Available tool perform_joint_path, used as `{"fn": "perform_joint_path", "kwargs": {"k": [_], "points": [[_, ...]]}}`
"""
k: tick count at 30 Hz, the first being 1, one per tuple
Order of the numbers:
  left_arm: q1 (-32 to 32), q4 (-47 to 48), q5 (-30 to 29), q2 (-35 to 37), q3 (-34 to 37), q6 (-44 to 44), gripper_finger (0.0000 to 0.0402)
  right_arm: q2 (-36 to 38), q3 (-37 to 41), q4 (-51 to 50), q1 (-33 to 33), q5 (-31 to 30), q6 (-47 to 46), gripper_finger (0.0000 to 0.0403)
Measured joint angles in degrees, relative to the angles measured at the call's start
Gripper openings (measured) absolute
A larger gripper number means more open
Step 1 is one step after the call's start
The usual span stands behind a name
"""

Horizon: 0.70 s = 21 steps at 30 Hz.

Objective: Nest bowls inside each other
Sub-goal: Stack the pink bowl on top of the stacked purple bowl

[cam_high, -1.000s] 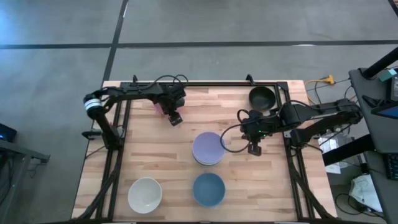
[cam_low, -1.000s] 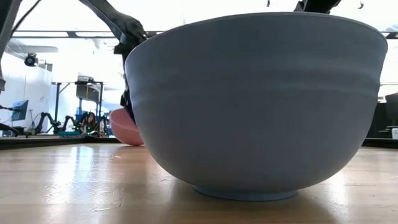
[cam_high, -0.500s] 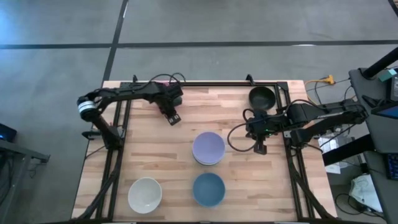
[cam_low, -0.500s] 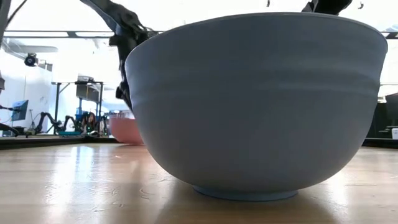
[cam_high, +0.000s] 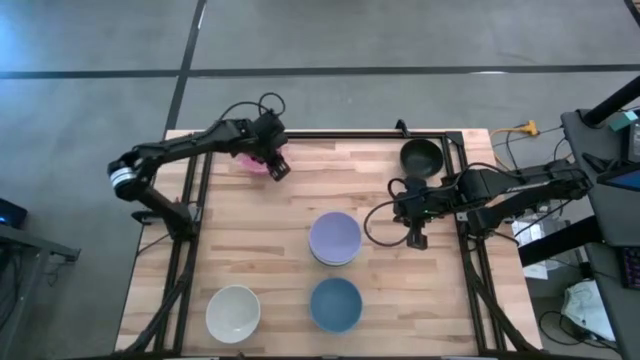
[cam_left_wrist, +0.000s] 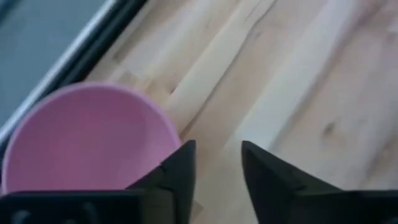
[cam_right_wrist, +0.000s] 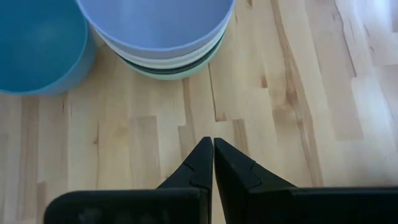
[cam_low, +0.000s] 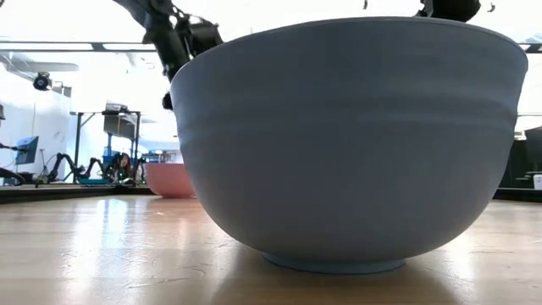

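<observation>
Bowls, smooth and round, lie scattered over a pale wooden plank table (cam_high: 240,230) in the high view: a pink bowl (cam_high: 250,161) at the far left edge, a black bowl (cam_high: 421,156) at the far right, a white bowl (cam_high: 233,311) at the near left, a blue bowl (cam_high: 335,304) near the front middle, and a stack (cam_high: 335,238) at the centre topped by a lavender bowl, so five separate spots in all. The left gripper (cam_high: 279,169) hangs just beside the pink bowl, and the right gripper (cam_high: 418,238) sits above bare wood between the stack and the table's right edge. In the low view the blue bowl (cam_low: 351,140) fills most of the picture, matte with faint ridges around its wall, standing on a narrow foot on the glossy wood, while the pink bowl (cam_low: 168,180) shows small behind it, upright and apart. In the left wrist view the left gripper (cam_left_wrist: 214,163) has its fingers spread a little, gripping nothing, with the empty pink bowl (cam_left_wrist: 87,143) just beside one finger. In the right wrist view the right gripper (cam_right_wrist: 213,155) has its fingers pressed together over the planks; the stack (cam_right_wrist: 163,37) shows the lavender bowl nested over white, black and mint green rims, and the blue bowl (cam_right_wrist: 40,46) stands next to it, empty.
</observation>
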State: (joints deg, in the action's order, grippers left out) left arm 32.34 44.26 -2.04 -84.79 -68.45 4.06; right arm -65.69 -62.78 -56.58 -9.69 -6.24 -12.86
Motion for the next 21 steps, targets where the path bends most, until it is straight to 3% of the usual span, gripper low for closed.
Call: {"fn": "perform_joint_path", "kwargs": {"k": [6,12,17,21], "points": [[2.7,0.3,0.2,-7.0,-0.3,0.1,0.0188,0.0,-1.0,-0.1,0.0,0.0,-0.2,0.0009],[3.3,1.2,1.9,-12.7,-0.4,0.5,0.0204,0.0,-1.8,-0.1,0.0,0.0,-0.2,0.0009],[4.0,2.7,-1.5,-16.0,-0.4,1.6,0.0179,0.0,-1.7,-0.1,0.0,0.1,-1.0,0.0009],[4.2,3.3,-1.4,-16.7,-0.4,1.6,0.0109,0.0,-1.7,-0.1,0.0,0.1,-2.2,0.0009]]}}
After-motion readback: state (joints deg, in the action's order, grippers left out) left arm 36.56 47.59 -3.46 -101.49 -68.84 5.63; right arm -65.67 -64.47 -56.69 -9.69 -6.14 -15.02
